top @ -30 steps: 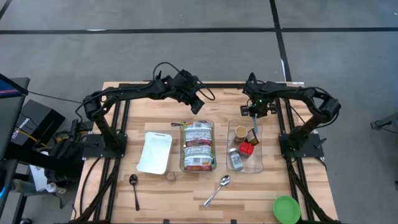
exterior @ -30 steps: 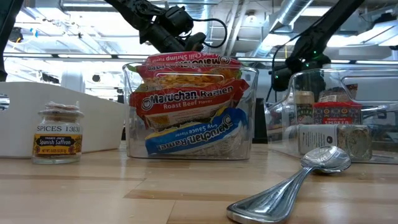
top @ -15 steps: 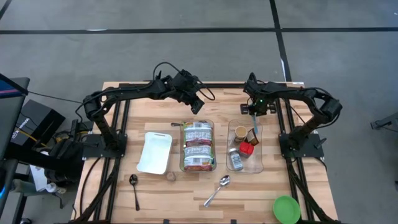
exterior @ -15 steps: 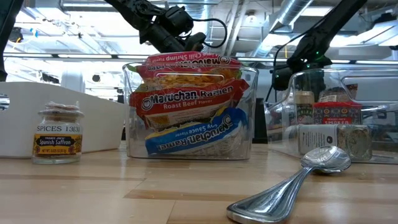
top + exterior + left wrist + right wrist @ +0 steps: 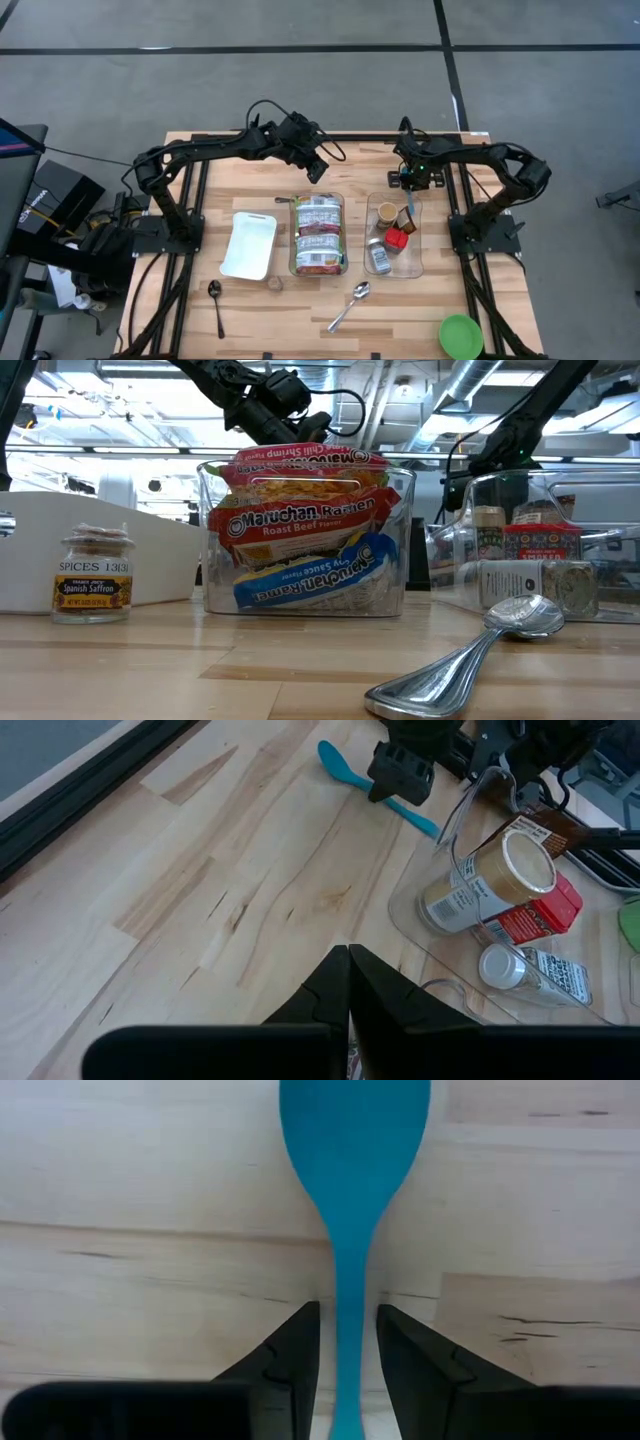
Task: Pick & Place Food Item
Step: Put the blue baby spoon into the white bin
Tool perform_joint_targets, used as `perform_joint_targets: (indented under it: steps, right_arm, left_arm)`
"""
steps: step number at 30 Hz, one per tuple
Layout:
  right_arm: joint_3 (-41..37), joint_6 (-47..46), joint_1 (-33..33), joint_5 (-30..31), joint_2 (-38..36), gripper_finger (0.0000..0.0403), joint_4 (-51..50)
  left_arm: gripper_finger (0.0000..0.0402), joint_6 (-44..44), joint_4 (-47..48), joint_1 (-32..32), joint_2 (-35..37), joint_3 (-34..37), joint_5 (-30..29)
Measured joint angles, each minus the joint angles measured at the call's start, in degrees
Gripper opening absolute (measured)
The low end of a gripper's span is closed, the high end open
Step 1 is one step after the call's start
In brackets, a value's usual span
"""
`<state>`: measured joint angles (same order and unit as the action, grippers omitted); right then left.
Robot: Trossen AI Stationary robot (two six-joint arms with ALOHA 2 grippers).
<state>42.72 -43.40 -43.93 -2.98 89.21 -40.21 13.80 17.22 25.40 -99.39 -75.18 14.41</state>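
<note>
The right arm reaches from the right side toward the far middle of the tabletop (image 5: 250, 195), with its elbow bent outward. The right hand (image 5: 409, 181) points down at the far edge of the clear bin (image 5: 417, 262) that stands on the right. In the right wrist view, its two dark fingers (image 5: 291, 1348) stand on both sides of the thin handle of a blue spoon (image 5: 353, 1190). The fingers are close to the handle, but from this view one cannot tell surely if they press it. The bowl of the spoon lies over the bare wood.

The left arm stretches from the left side across the far part of the tabletop. The left hand (image 5: 316, 172) hangs in the air just beyond the far end of the middle clear bin (image 5: 294, 268), and its fingers (image 5: 330, 982) are closed together with nothing between them.

The middle bin holds three ramen packets (image 5: 305, 525), one over the other. In the right bin there are a jar with a gold lid (image 5: 498, 878), a red box (image 5: 540, 915) and a small bottle (image 5: 530, 969) lying on its side. A white tray (image 5: 249, 244) lies to the left of the middle bin. Near the front edge a saffron jar (image 5: 93, 574) stands upright, and a metal spoon (image 5: 478, 649) lies to the right of it. A green lid (image 5: 461, 336) is at the near right corner.
</note>
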Motion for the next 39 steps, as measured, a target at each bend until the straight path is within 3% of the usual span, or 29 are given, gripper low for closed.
perform_joint_targets:
  steps: [11, 22, 31, 39]
  right_arm:
    - [-0.04, -0.33, 2.22, 4.20, 0.09, 0.0076, 0.07]
    - [-0.07, -2.10, 2.72, 4.51, 0.15, 0.0064, 0.36]
    - [-0.17, -2.71, 2.72, 4.52, 0.20, 0.0014, 1.00]
    - [-0.17, -2.73, 2.72, 4.53, 0.22, 0.0030, 1.18]
  left_arm:
    - [0.0001, 0.00, -1.10, 0.00, 0.00, 0.00, 0.00]
    - [0.0001, 0.00, -1.10, 0.01, 0.00, 0.00, 0.00]
    - [0.0001, 0.00, -1.10, 0.01, 0.00, 0.00, 0.00]
    - [0.0001, 0.00, -1.13, 0.01, 0.00, 0.00, 0.00]
